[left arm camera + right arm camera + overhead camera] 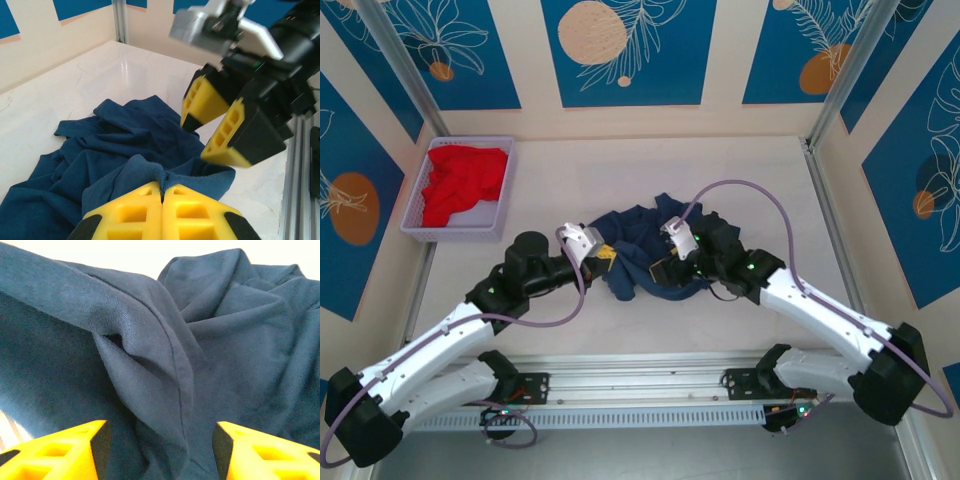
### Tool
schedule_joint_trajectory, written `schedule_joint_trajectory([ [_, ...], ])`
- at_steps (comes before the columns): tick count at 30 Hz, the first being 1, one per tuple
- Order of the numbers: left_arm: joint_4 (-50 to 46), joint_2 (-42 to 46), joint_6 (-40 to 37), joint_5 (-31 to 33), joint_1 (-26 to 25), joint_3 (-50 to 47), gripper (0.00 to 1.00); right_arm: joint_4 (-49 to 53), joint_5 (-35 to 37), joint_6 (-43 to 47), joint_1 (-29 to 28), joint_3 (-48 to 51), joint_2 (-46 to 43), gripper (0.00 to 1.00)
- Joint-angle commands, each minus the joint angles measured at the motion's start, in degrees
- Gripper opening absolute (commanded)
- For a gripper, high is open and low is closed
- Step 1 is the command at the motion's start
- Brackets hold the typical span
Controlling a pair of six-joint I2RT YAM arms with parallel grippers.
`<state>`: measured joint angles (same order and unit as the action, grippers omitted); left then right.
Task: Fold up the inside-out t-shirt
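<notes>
Basket at the upper left of the overhead view holds the red garment, set apart from the job. Just left of centre, the left gripper has its jaws pressed together on a hem fold of the inside-out t-shirt, which lies crumpled mid-table, probably to anchor that edge. To its right, the right gripper hangs with jaws apart astride a raised seam ridge, holding nothing, likely placed for a second hold.
</notes>
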<state>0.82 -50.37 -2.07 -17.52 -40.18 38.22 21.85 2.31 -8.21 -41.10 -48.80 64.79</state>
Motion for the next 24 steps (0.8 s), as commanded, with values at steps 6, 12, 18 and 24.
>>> schedule_joint_trajectory([
  [6, -0.7, 2.0, -0.3, 1.4, 0.5, -0.8, 0.00, -9.0, -15.1, -0.3, 1.1, -3.3, 13.2, 0.55],
  [12, -2.3, 3.3, 1.4, 5.3, 0.5, -2.5, 0.00, -11.0, -8.4, -5.9, 2.5, -4.4, 13.2, 0.14],
  [18, -4.0, 4.4, 4.7, 10.3, 0.5, -7.2, 0.00, -17.2, -18.9, -15.1, 7.9, -0.8, 5.5, 0.02],
  [24, -5.2, 3.5, 6.9, 12.7, 0.5, -9.7, 0.00, -22.4, -25.9, -20.4, 10.0, 1.7, 3.3, 0.00],
])
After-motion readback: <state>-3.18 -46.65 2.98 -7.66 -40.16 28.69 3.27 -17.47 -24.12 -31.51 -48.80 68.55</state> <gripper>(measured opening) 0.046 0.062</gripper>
